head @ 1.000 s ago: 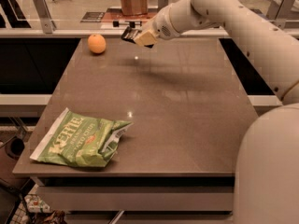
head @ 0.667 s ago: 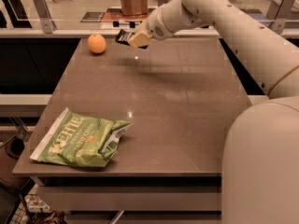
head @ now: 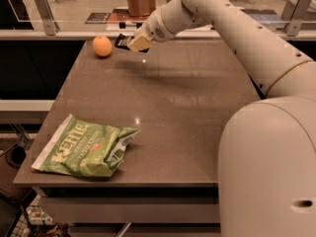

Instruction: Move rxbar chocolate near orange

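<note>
The orange (head: 102, 46) sits on the brown table (head: 197, 112) at its far left corner. My gripper (head: 134, 42) is above the far edge of the table, just right of the orange, and is shut on the rxbar chocolate (head: 123, 41), a small black bar sticking out to the left toward the orange. The bar is held above the tabletop, a short gap from the orange.
A large green chip bag (head: 84, 147) lies at the near left of the table. A glass barrier (head: 64, 14) runs behind the far edge, with a brown basket (head: 140, 1) beyond it. My white arm and base (head: 266, 152) fill the right side.
My gripper has moved left with the bar, closer to the orange. The orange and chip bag have not moved.
</note>
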Robot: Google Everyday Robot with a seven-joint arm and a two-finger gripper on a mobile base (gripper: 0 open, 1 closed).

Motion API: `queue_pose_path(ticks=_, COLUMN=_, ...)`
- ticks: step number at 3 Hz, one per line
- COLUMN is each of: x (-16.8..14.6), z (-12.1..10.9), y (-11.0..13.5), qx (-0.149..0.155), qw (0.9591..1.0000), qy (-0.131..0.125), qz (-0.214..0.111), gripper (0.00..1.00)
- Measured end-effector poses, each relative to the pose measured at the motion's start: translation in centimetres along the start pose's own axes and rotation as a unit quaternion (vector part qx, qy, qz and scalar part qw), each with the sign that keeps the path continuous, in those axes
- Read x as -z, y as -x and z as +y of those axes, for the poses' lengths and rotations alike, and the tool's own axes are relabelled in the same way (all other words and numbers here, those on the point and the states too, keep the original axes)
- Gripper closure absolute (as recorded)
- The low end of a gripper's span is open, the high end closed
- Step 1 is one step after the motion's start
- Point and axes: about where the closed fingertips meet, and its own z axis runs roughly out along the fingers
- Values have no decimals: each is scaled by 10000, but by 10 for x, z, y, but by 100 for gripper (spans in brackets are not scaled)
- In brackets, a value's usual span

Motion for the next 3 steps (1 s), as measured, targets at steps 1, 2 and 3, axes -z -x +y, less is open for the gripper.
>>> queue_pose_path(ticks=1, x=-5, z=1, y=5, qx=53, qw=10000, qy=67, qz=-17, gripper=100)
queue_pose_path(ticks=2, x=-8, z=0, y=10, qx=85, qw=9999, qy=106, qz=-55, gripper=82)
queue_pose_path(ticks=3, x=-6, z=-2, y=18, qx=149, qw=9998, qy=109, qz=-119, gripper=60)
